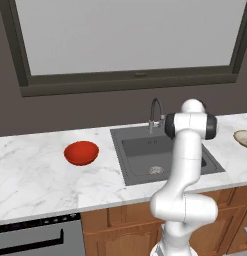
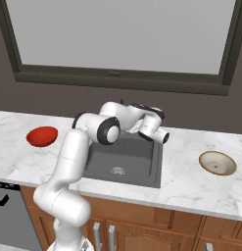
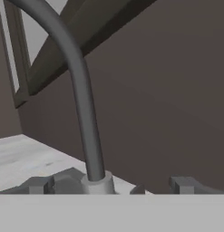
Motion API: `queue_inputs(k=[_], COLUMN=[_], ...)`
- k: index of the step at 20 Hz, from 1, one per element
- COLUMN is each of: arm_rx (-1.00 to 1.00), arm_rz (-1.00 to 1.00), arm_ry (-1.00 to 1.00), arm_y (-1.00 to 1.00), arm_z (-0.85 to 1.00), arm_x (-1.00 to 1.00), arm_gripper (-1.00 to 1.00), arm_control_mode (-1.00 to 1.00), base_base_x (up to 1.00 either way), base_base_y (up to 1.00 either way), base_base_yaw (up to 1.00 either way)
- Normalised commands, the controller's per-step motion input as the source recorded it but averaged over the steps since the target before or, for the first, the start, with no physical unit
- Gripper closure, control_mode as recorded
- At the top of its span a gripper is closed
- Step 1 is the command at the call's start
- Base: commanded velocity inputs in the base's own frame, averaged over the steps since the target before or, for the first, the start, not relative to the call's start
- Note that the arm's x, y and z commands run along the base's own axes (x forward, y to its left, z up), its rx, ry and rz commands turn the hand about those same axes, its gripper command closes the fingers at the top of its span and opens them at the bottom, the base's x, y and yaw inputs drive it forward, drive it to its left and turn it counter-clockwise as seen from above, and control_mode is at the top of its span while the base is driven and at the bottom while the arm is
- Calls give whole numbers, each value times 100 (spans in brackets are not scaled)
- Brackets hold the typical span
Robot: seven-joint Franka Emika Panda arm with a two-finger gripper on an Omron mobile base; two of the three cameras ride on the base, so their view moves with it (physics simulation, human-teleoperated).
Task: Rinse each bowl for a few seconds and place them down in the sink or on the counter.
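Between the jaws, just ahead of them, the dark curved pipe of the faucet [image 3: 84,104] rises from its pale round base [image 3: 97,183] and arches away toward the upper left. The white marble worktop [image 3: 27,156] lies left of the jaws. A brown wall [image 3: 168,99] stands behind, with a window frame [image 3: 50,59] at upper left.

Left base cam sits behind the arm, looks forward and down; right base cam does same from other side. Both share the sink [image 1: 165,155] and counter [image 1: 35,170]. Hand cam is very near the faucet [image 3: 84,108], facing the wall.
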Motion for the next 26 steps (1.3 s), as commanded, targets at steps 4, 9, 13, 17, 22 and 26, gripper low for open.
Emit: queue_inputs(k=[4, 9, 13, 17, 22, 26], arm_rx=[0, 0, 0, 0, 0, 1], arm_rz=[0, 0, 0, 1, 1, 0], arm_ry=[0, 0, 1, 2, 2, 1], arm_y=[0, 0, -5, -9, -11, -17], arm_z=[-16, -15, -12, -13, -17, -23], arm_x=[26, 30, 35, 32, 26, 18], arm_gripper=[-100, -100, -100, -100, -100, -100], arm_control_mode=[-100, -100, -100, -100, -100, -100], base_base_x=[0, 0, 0, 0, 0, 0], base_base_y=[0, 0, 0, 0, 0, 0], base_base_yaw=[0, 0, 0, 0, 0, 0])
